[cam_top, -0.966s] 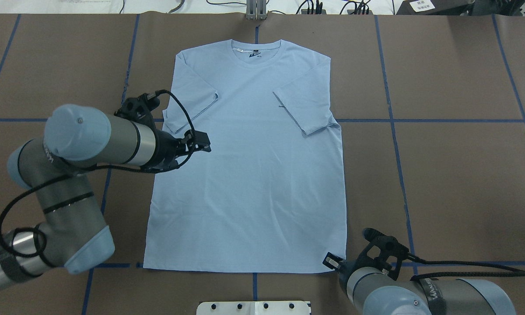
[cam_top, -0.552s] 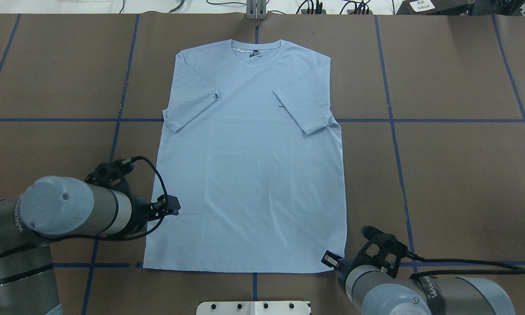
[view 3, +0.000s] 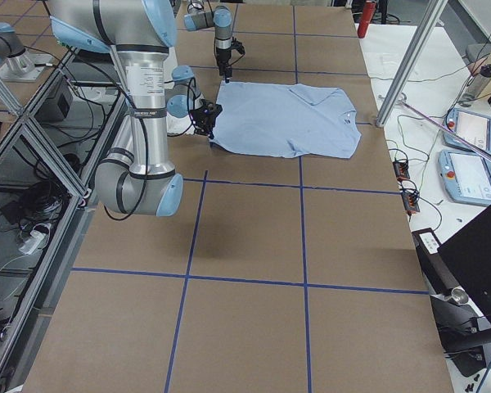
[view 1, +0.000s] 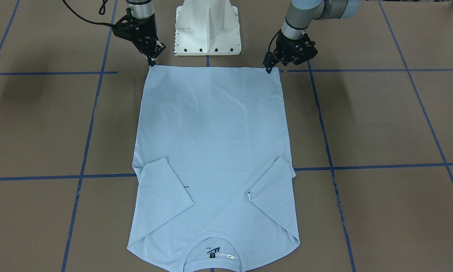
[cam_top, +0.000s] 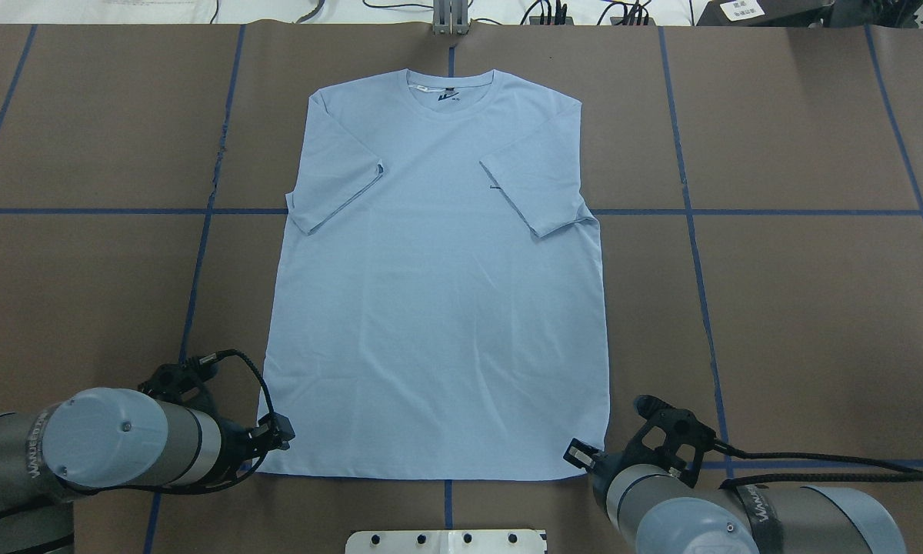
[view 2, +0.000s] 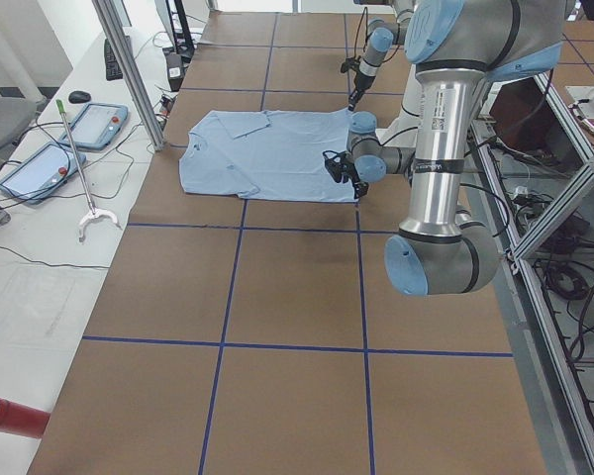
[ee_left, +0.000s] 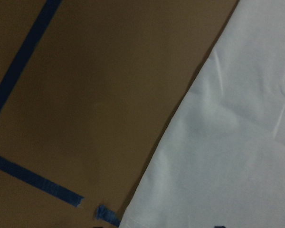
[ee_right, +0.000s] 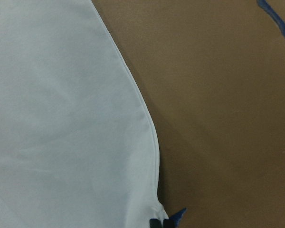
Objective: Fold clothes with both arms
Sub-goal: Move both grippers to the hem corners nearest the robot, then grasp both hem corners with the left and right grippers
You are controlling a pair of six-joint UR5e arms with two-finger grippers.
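Light blue T-shirt (cam_top: 438, 308) lies flat on the brown tabletop (cam_top: 800, 308), collar at top centre, sleeves folded inward. Left hand (cam_top: 279, 432) is at the hem corner, lower left — right hand (cam_top: 577, 455) at the hem corner, lower right — the left is open, the right clenched

The grey-silver jointed left arm (cam_top: 115, 446) with pale blue joint caps is folded in low beside the robot's base, wrist pitched down so that the black two-finger left gripper (view 1: 268, 68) points at the table, jaws wide open. The matching right arm (cam_top: 708, 515) mirrors it on the other side, the black right gripper (view 1: 151, 61) tipped steeply down and closed. Both grippers sit level and well apart, black cables (cam_top: 815, 460) looping off the wrists.
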